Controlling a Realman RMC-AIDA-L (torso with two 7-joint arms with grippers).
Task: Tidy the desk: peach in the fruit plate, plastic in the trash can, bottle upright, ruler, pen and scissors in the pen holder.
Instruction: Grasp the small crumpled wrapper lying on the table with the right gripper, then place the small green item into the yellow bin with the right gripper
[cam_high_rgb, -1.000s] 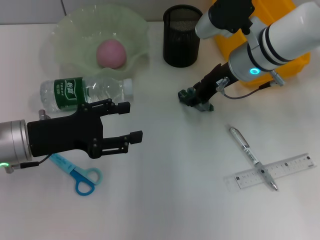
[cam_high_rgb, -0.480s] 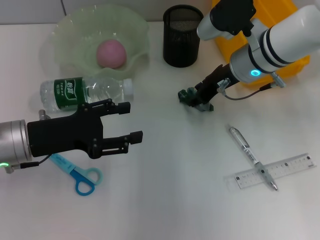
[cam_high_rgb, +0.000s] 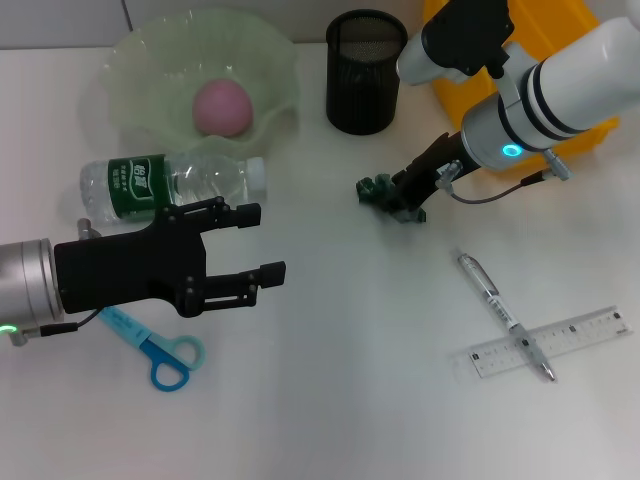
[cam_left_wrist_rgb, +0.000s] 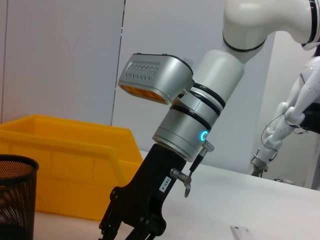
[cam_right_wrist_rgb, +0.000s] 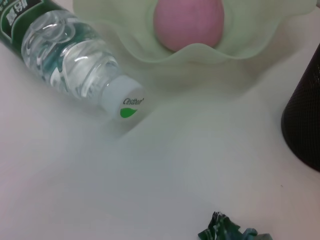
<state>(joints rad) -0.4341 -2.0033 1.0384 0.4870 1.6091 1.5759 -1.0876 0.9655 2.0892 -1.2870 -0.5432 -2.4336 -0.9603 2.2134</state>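
1. My left gripper (cam_high_rgb: 250, 243) hovers with its fingers spread wide and nothing between them. The clear water bottle (cam_high_rgb: 172, 184) lies on its side just beyond my fingertips, white cap pointing toward my right arm. I judge it light, smooth and slippery, with thin walls that will dent; I would take it around the green label, where the body is straight.

2. The scissors (cam_high_rgb: 152, 345) lie flat under my left wrist, with blue plastic handle loops. They are stiff and thin, hard to pinch off the table; the loops are the best hold.

3. The pink peach (cam_high_rgb: 221, 107) already sits in the pale green, wavy-rimmed fruit plate (cam_high_rgb: 128, 62), beyond the bottle. It is round and soft, and needs no handling.

4. The black mesh pen holder (cam_high_rgb: 363, 71) stands upright beyond my right fingers.

5. My right gripper (cam_high_rgb: 400, 197) is down at the table, fingers narrowed onto the crumpled green plastic scrap (cam_high_rgb: 377, 188). It is featherlight and crushable, so a gentle pinch anywhere should carry it to the yellow bin (cam_high_rgb: 565, 40) behind my right arm.

6. The pen (cam_high_rgb: 500, 310) lies across the clear ruler (cam_high_rgb: 549, 342), well short of my right fingers. Both are stiff, thin and slick; the ruler lies very flat.
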